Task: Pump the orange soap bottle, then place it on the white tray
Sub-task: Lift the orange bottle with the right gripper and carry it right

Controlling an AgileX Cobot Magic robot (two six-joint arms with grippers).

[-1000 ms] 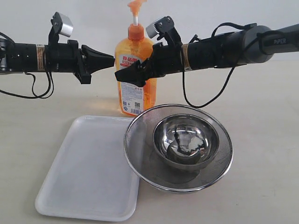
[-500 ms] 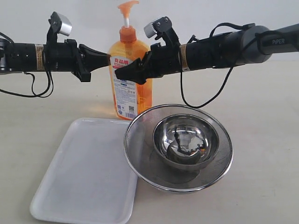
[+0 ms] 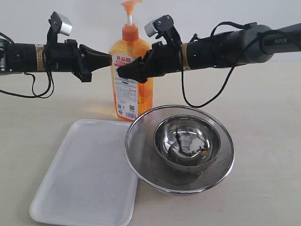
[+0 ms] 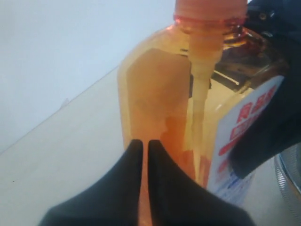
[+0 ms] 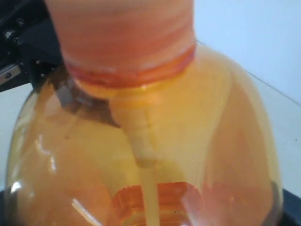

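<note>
A tall orange bottle [image 3: 134, 94] stood on a pale tabletop [image 3: 263, 141], toward its far edge and near the middle, leaning slightly. Two black arms reached in level from either side and met at its shoulder. The left claw [image 3: 112, 60] was fully closed and held nothing; the left wrist view showed its two fingers pressed together into one point [image 4: 145, 143] just at the bottle's side wall. The right claw [image 3: 123, 71] had closed around the bottle's upper body, one finger lying across the front over the upper part of the label and the other hidden behind; in the right wrist view the bottle filled the space between the fingers. The pump head stood above both arms with nothing over it. A white tray [image 3: 84, 179] lay at the near left, its far right corner just in front of the bottle's base. A round steel strainer [image 3: 141, 160] with a steel bowl [image 3: 188, 141] inside sat just beside it, its rim overlapping the tray's right edge; whether they touched could not be told. Bare tabletop spread wide to the right of the strainer and to the left of the tray.
</note>
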